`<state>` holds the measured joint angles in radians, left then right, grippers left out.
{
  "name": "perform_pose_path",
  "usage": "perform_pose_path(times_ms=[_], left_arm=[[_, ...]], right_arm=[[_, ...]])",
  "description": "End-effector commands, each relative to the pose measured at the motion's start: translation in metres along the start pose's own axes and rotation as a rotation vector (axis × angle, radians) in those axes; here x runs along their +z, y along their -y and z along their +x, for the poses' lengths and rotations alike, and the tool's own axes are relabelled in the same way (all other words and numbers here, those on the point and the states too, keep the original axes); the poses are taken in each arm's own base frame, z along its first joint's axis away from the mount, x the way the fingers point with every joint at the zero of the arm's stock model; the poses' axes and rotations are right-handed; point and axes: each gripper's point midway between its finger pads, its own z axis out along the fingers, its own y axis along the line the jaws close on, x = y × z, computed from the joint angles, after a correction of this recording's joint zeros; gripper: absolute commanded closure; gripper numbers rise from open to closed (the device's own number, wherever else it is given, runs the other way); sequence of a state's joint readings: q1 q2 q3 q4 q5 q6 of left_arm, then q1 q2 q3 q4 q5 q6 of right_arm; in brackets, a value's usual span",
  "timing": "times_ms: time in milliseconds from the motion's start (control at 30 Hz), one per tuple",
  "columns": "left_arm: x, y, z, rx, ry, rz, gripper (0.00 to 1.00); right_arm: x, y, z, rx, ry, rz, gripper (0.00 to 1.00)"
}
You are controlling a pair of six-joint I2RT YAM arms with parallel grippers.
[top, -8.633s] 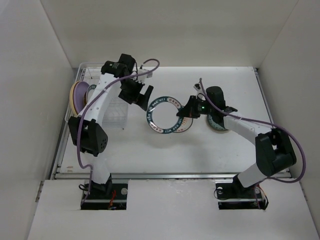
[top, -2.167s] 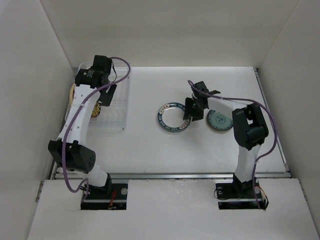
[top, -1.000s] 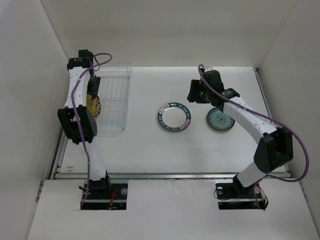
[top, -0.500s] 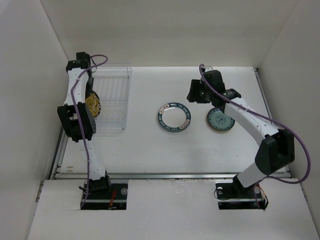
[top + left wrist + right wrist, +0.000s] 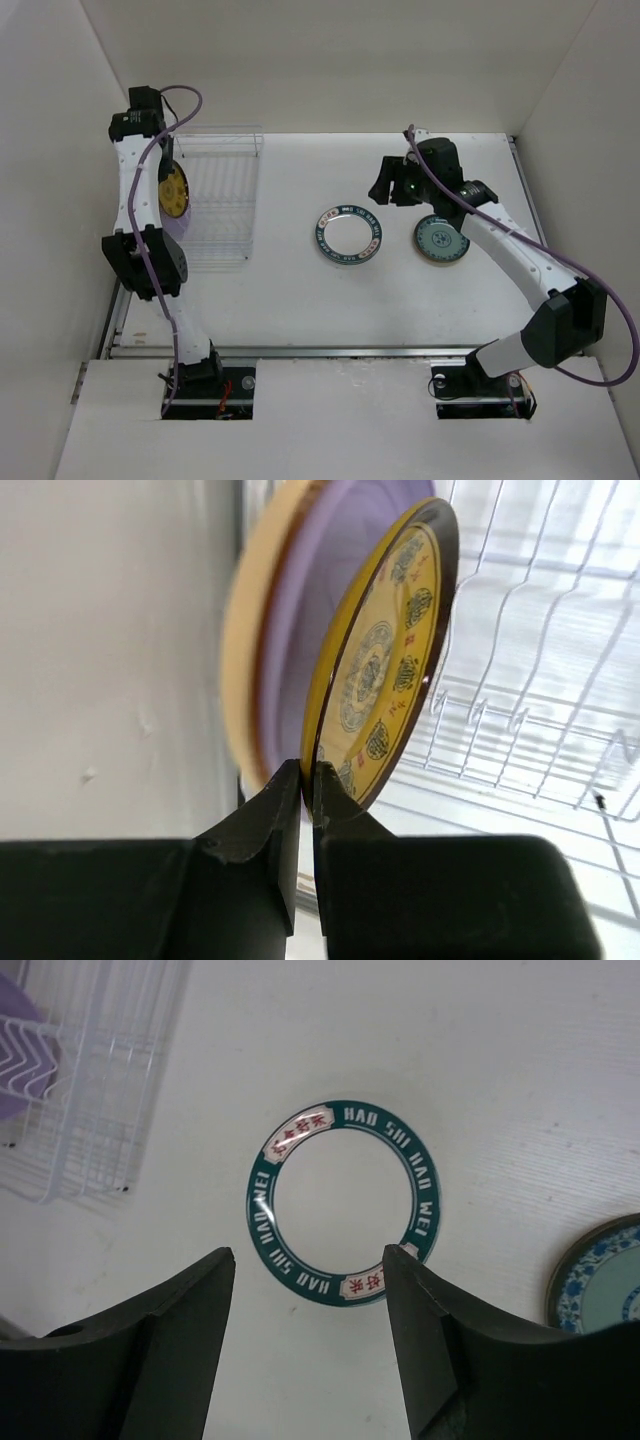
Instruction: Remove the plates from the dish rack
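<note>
Nearest the arm bases, the counter [image 5: 330, 310] offers broad open room. Mid-counter, the teal-rimmed white plate [image 5: 348, 234] and the teal plate [image 5: 441, 240] lie flat, apart from each other. The right claw [image 5: 393, 187] hangs above them, released and carrying nothing. Two seconds ago it sat low at the rimmed plate, so we judge that placement done.

Farther left stands the dish rack [image 5: 222, 205]. The left claw [image 5: 307, 772] is clenched on the lower rim of the mustard-yellow plate [image 5: 385, 675], held on edge. In the last half second that plate has shifted toward the rack's far left, so extraction is under way. The purple plate [image 5: 285, 650] stands just behind it; we cannot tell whether they touch. The side wall [image 5: 110, 660] is close on the left, so we would route rightward over the rack.
</note>
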<state>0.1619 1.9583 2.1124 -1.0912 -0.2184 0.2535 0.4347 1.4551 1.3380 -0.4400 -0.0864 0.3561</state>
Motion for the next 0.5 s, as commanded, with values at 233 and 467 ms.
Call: perform_pose_path(times_ms=[233,467], left_arm=[[-0.108,0.026,-0.022,-0.054,0.276,0.171,1.00],[-0.161,0.113,-0.006,0.039,0.313,0.597,1.00]], right_arm=[[-0.017,-0.059,0.011,-0.027,-0.098,-0.319,0.00],[-0.027,-0.097,0.008,-0.046,-0.088,-0.484,0.00]])
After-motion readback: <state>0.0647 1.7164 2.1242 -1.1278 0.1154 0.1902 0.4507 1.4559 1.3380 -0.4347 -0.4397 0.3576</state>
